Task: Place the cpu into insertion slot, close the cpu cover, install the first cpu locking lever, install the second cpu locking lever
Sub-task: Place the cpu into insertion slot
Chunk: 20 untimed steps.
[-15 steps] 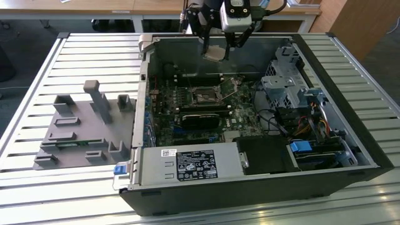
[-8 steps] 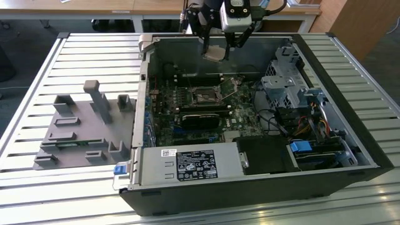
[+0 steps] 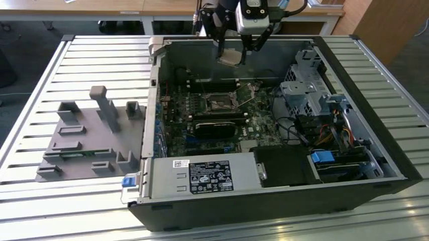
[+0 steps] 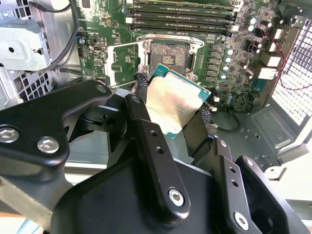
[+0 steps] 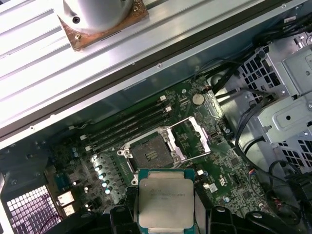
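Aluminium slats form the tabletop (image 3: 100,55) under the open computer case (image 3: 268,213), wooden desks (image 3: 100,7) behind. My pincer (image 3: 234,52) grips the cpu (image 3: 228,56); the case label (image 3: 209,176) I can't read.

Second wrist view: cpu (image 4: 178,105) lower corner hidden behind pincer (image 4: 174,100) finger. Exterior view: arm (image 3: 251,12) cut off at top edge; slot (image 3: 220,103) detail too small to tell.

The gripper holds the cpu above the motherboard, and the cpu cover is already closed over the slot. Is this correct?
Not quite. The cpu cover is open, swung aside from the empty slot, as the first wrist view shows. The gripper does hold the cpu above the motherboard.
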Each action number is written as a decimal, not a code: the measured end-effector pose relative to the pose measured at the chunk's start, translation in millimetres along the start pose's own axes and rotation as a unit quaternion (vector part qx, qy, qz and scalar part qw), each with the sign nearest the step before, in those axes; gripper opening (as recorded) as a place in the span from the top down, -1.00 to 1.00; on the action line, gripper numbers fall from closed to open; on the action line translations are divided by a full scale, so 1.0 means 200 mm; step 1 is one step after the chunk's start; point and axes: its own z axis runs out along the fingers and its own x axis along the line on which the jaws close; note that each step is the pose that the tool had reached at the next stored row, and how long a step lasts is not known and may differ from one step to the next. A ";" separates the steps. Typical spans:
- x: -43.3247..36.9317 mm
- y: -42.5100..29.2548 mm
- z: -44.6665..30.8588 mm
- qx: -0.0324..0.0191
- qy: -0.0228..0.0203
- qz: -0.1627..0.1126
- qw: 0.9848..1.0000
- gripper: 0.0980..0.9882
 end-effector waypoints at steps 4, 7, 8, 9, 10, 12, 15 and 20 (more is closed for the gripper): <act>0.000 0.000 0.000 0.000 -0.001 0.009 1.000 0.00; 0.000 0.000 0.000 0.000 -0.002 0.018 1.000 0.00; 0.000 0.000 0.000 0.000 -0.002 0.021 1.000 0.00; 0.000 0.000 0.000 0.000 -0.002 0.024 1.000 0.00; 0.000 0.000 0.000 0.000 -0.003 0.028 1.000 0.00; 0.000 0.000 0.000 0.000 -0.003 0.035 0.999 0.00; 0.000 0.000 0.000 0.000 -0.004 0.046 0.999 0.00; 0.000 0.000 0.001 0.000 -0.007 0.069 0.998 0.00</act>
